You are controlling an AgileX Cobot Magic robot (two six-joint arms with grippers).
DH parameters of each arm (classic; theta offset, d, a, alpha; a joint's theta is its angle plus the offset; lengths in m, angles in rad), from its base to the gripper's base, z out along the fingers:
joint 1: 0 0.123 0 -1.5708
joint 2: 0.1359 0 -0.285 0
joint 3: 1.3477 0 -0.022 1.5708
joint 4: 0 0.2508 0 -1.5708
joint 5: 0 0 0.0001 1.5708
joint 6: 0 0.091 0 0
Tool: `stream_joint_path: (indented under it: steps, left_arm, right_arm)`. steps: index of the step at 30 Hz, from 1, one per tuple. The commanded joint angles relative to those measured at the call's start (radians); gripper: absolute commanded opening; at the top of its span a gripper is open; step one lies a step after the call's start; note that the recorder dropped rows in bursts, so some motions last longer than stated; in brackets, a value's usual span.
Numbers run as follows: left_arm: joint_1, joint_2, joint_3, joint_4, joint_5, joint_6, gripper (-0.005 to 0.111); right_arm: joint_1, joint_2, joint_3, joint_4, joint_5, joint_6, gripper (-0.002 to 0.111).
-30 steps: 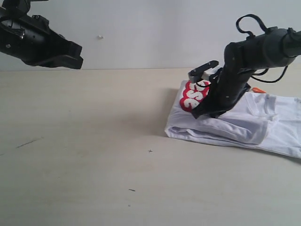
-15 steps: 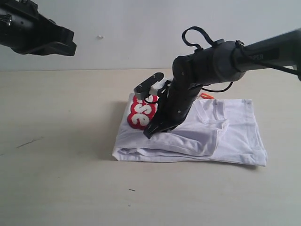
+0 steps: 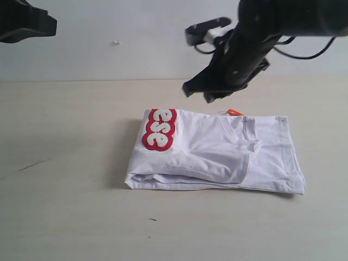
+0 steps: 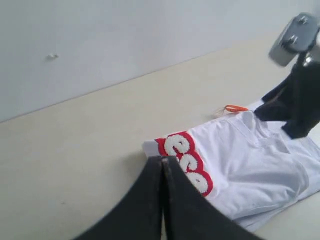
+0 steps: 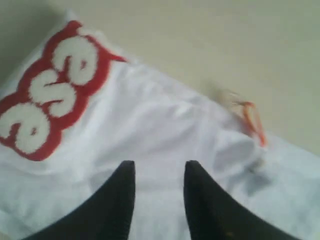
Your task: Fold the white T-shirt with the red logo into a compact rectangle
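Note:
The white T-shirt (image 3: 217, 155) lies folded into a rough rectangle on the table, also seen in the left wrist view (image 4: 250, 165) and the right wrist view (image 5: 160, 130). Its red logo (image 3: 159, 128) reading "ese" faces up at the left end (image 4: 187, 161) (image 5: 47, 92). An orange neck tag (image 3: 234, 112) pokes out at the far edge (image 5: 252, 120). My right gripper (image 3: 198, 92) hangs in the air above the shirt's far side, open (image 5: 159, 167) with nothing between its fingers. My left gripper (image 4: 163, 159) is shut and empty, high at the upper left, away from the shirt.
The beige table (image 3: 76, 163) stretches around the shirt, with small dark marks (image 3: 32, 165) near the left and front. A pale wall (image 3: 136, 38) stands behind the table's far edge.
My right gripper has let go of the shirt and risen up and away from it. The shirt was dragged left and now lies still. The left arm has drawn back up-left.

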Motion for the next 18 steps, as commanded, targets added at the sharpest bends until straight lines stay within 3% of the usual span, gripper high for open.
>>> stream_joint_path:
  steps: [1, 5, 11, 18]
  left_arm:
    - [0.003, -0.010, 0.007, -0.004, -0.014, -0.007, 0.000]
    - [0.003, -0.010, 0.007, -0.004, -0.014, -0.011, 0.000]
    - [0.003, -0.010, 0.016, -0.004, -0.016, -0.011, 0.000]
    - [0.003, -0.010, 0.017, -0.004, -0.022, -0.011, 0.000]
  right_arm:
    - [-0.114, -0.038, 0.003, 0.004, 0.142, 0.033, 0.051]
    - [-0.197, -0.033, 0.111, 0.068, 0.081, -0.041, 0.056]
    - [-0.256, 0.001, 0.193, 0.366, -0.057, -0.278, 0.056]
    - [-0.269, 0.134, 0.193, 0.355, -0.248, -0.357, 0.056]
